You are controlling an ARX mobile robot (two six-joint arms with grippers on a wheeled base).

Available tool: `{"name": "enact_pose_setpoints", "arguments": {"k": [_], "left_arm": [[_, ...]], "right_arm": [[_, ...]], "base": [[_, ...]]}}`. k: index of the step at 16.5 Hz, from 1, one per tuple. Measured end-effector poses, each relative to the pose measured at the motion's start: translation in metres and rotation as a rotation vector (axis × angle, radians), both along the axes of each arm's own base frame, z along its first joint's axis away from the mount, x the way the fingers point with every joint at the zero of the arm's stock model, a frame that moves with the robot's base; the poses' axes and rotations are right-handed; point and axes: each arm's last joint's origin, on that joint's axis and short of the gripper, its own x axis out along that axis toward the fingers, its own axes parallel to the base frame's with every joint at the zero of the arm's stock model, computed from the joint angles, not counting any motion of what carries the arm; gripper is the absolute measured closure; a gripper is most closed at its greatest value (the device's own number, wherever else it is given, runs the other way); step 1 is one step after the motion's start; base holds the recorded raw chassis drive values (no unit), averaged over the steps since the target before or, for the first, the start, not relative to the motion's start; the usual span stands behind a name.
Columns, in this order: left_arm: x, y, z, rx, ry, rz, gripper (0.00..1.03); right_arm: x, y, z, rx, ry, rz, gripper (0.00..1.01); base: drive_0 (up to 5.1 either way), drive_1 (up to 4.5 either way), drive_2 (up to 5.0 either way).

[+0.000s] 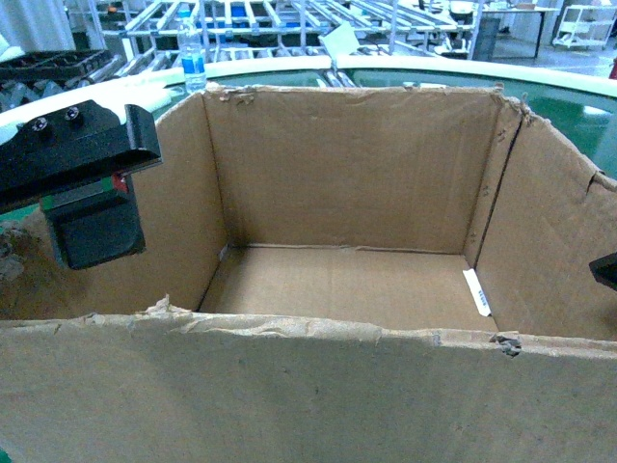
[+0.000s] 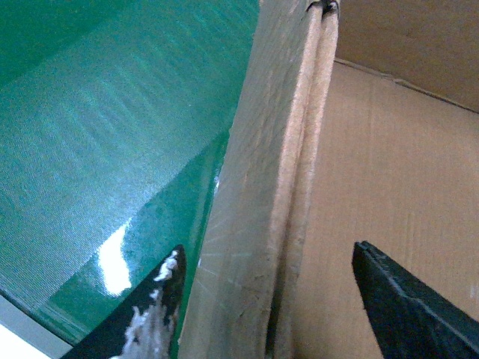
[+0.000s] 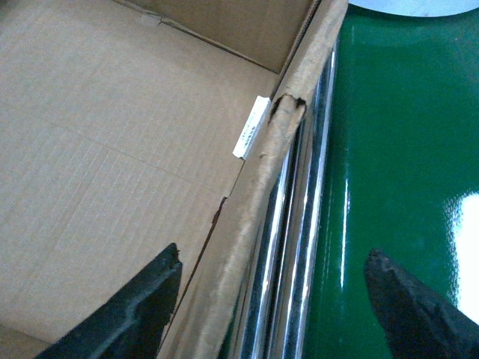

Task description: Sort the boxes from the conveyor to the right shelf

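A large brown cardboard box (image 1: 337,164) with ragged top edges fills the head view and stands on the green conveyor (image 1: 578,106). My left gripper (image 1: 96,227) is at the box's left wall. In the left wrist view the left gripper (image 2: 268,248) is open and straddles that wall (image 2: 262,187), one finger over the belt (image 2: 112,112), the other inside the box. My right gripper (image 1: 607,270) shows only as a black tip at the right wall. In the right wrist view it (image 3: 273,254) is open astride that wall (image 3: 247,224), one finger inside, one over the belt (image 3: 397,149).
Silver metal racks (image 1: 270,19) stand beyond the conveyor's pale rim (image 1: 434,66). A water bottle (image 1: 193,58) stands at the rim behind the box, and a black tray (image 1: 48,66) lies at the far left. A white label (image 1: 477,289) is stuck inside the box.
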Motion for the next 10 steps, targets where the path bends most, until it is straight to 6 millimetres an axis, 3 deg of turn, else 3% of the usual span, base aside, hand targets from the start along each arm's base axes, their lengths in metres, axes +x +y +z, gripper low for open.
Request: {"name": "enact_pose_setpoints", "arguments": {"k": [6, 7, 10], "left_arm": [[-0.0003, -0.0014, 0.0002, 0.009, -0.002, -0.021, 0.99], [-0.0004, -0.0014, 0.0001, 0.016, -0.001, -0.028, 1.01], [-0.0008, -0.0037, 0.0017, 0.044, -0.025, -0.035, 1.01]], "right_arm": [[-0.0002, 0.0018, 0.0003, 0.006, -0.002, 0.007, 0.93], [0.0002, 0.0017, 0.0007, 0.016, -0.007, -0.001, 0.99], [-0.0031, 0.0017, 0.0033, 0.028, -0.002, -0.003, 0.99]], "base": [[0.0, 0.0, 0.0], [0.0, 0.0, 0.0], [0.0, 0.0, 0.0]]}}
